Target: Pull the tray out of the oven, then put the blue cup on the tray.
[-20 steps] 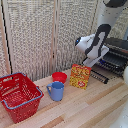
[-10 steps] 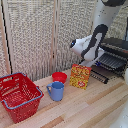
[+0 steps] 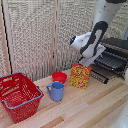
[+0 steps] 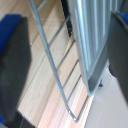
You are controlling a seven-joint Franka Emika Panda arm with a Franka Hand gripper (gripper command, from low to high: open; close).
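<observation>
**Wire tray: rigid, thin-barred, best taken at front edge**

The tray [image 4: 60,75] sits at the oven [image 3: 116,56] mouth, above the tabletop [image 3: 95,107]. The gripper [image 4: 65,60] stands wide open, holding nothing. Bars likely stiff, light, slippery. Blue cup [image 3: 56,91] waits beside the red bowl [image 3: 59,77]

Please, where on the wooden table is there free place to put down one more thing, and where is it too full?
Bare wood lies in front of the blue cup and the yellow box, toward the near table edge. It is crowded along the back: red basket, cup, red bowl, box, then the oven.
</observation>
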